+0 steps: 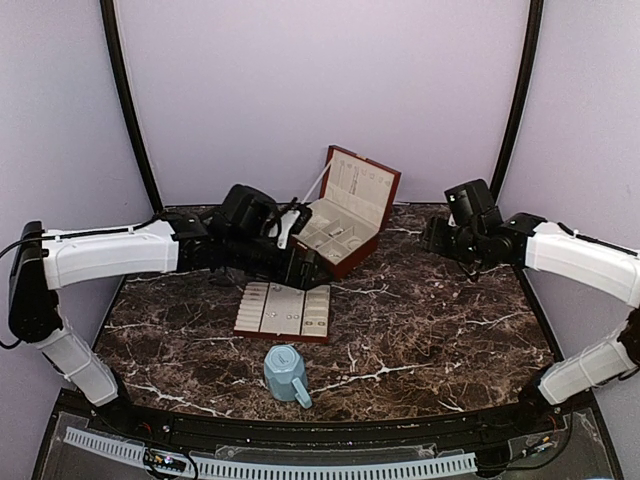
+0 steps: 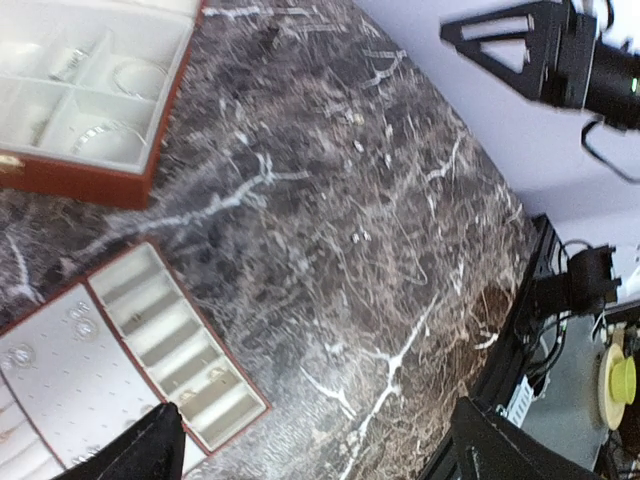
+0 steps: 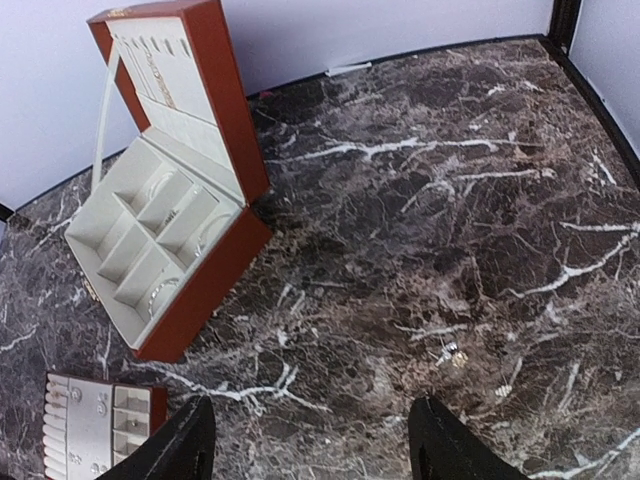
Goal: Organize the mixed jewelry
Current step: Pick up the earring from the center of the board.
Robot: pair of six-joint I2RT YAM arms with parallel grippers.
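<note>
Two tiny silvery bits (image 3: pixel 450 352) lie just ahead of my right gripper (image 3: pixel 312 430) — spread wide, empty — well apart from the box (image 3: pixel 195 295).

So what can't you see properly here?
- Box: top view, left arm covers its left side.
- Tray: left wrist view, cut off by the edge.
- Tiny loose bit: right wrist view, too small to tell ring or stud.
- Left gripper: left wrist view, only fingertips show, at the bottom edge.
</note>
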